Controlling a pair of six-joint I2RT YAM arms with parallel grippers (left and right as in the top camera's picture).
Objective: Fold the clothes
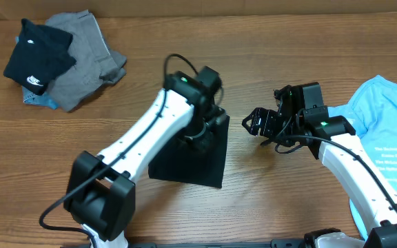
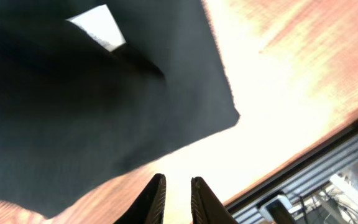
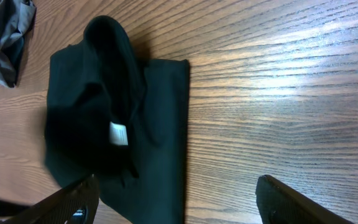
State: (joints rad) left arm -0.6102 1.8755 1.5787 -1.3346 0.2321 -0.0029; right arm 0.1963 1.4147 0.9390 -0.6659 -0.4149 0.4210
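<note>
At mid-table, left jaws nearly closed, empty above the folded black T-shirt (image 1: 191,162); right jaws spread wide.

A wooden table (image 1: 185,69) carries everything. The folded black T-shirt (image 1: 195,162) lies at its middle. Far left of the shirt sits a pile of grey and black clothes (image 1: 64,58); far right, a light blue shirt (image 1: 388,131).

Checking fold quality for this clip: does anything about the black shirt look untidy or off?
Yes. The black T-shirt is folded, but a rumpled hump of fabric sits on top, with the white label exposed. Its edges look skewed.
</note>
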